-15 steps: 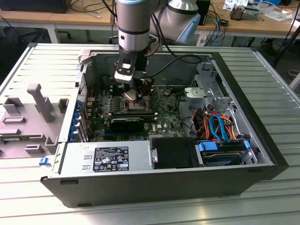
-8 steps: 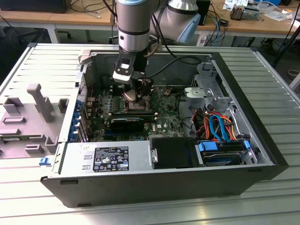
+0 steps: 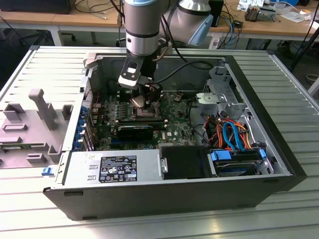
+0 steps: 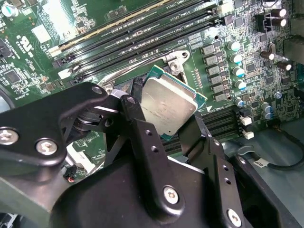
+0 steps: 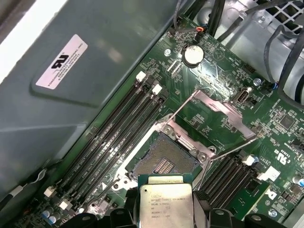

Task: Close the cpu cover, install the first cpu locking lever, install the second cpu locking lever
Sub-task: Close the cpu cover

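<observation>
At twelve o'clock from the black oblong block in the exterior view, your end effector pinches a processor. The cpu cover lies flipped open.

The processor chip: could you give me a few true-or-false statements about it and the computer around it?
1. The gripper holds the processor chip between its fingers. True.
2. The chip sits in the socket. False: the socket is bare, and the chip is held clear of it.
3. The cpu cover is swung open, off the socket. True.
4. The computer case is shut. False: its side is off, and the green board shows.
</observation>
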Controlling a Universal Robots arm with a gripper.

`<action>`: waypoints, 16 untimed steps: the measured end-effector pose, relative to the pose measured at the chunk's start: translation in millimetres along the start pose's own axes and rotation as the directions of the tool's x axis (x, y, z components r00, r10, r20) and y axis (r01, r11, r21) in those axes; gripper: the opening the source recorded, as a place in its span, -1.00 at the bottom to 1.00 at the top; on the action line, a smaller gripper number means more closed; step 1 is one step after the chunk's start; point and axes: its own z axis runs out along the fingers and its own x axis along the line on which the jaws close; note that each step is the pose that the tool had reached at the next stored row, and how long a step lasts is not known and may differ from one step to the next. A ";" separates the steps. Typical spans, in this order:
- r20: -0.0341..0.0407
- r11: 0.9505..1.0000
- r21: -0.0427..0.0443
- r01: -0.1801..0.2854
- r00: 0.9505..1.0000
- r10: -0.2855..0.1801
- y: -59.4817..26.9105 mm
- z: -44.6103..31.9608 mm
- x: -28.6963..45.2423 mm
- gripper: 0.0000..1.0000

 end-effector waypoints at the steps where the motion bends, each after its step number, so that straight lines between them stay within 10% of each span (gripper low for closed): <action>1: 0.000 1.000 0.000 -0.004 1.000 0.004 0.0 0.1 0.0 0.09; 16: 0.000 0.996 0.002 -0.090 0.996 0.090 0.0 2.0 0.0 0.09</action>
